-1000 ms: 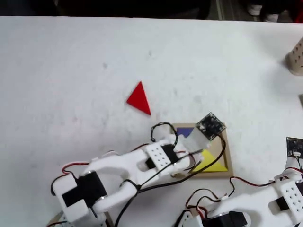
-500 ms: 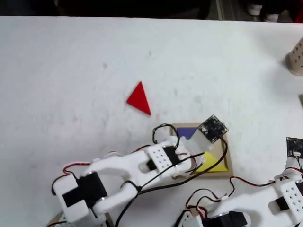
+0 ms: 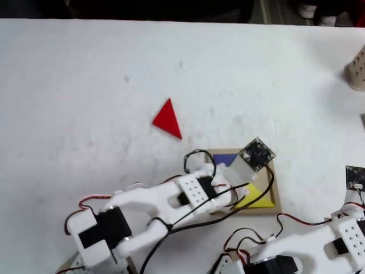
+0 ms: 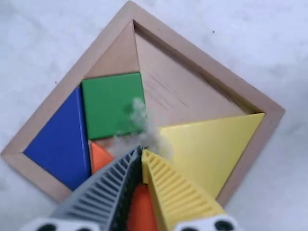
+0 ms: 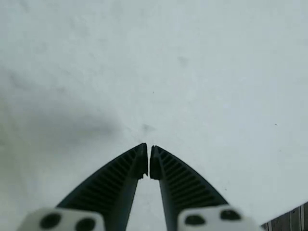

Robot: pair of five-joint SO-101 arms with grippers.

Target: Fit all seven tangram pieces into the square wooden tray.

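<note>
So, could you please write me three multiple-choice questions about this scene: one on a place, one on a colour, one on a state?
1. The red triangle lies: A. inside the tray; B. on the table, apart from the tray; C. on the yellow piece.
2. The square piece in the tray is: A. green; B. purple; C. white.
3. The right gripper is: A. wide open; B. shut on a blue piece; C. shut, holding nothing.
Answers: 1 B, the high view shows it on the white table; 2 A, the left wrist view shows it green; 3 C, its fingers meet above bare table.
</note>
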